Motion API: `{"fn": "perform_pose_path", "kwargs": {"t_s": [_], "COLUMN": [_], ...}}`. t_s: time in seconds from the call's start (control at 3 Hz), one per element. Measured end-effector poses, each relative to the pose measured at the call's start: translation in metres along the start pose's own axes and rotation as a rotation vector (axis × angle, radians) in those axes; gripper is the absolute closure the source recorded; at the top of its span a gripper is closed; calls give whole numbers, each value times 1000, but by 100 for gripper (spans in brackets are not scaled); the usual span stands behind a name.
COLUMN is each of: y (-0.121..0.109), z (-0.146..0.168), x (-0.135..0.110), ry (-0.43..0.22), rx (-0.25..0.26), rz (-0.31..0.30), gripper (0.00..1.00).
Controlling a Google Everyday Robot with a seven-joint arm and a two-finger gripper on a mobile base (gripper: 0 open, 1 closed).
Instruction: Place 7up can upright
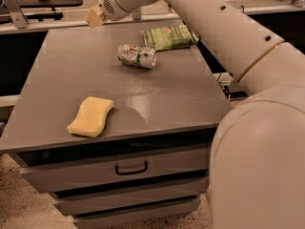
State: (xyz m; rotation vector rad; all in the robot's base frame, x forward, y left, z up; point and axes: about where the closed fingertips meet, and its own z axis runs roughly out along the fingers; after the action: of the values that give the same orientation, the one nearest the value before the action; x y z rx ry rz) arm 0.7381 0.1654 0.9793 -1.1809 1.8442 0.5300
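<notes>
The 7up can [137,56], silver with a green-and-white label, lies on its side on the grey table [71,66], toward the back middle. My gripper [95,16] hangs at the end of the white arm over the table's far left part. It is up and to the left of the can and clearly apart from it. It holds nothing that I can see.
A flat green snack bag [170,37] lies just behind and to the right of the can. A yellow sponge [90,116] lies near the front left. The table has drawers [131,167] below. My bulky arm [257,128] fills the right side.
</notes>
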Motion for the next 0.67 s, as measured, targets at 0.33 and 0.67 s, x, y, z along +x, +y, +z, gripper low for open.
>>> {"fn": "perform_pose_path", "kwargs": {"t_s": [0.33,0.67], "y": [-7,-17], "z": [-4,-5], "x": [9,39], "ry": [49,215], "rx": [13,11], "rz": [-14,-57], "gripper": [39,8]}}
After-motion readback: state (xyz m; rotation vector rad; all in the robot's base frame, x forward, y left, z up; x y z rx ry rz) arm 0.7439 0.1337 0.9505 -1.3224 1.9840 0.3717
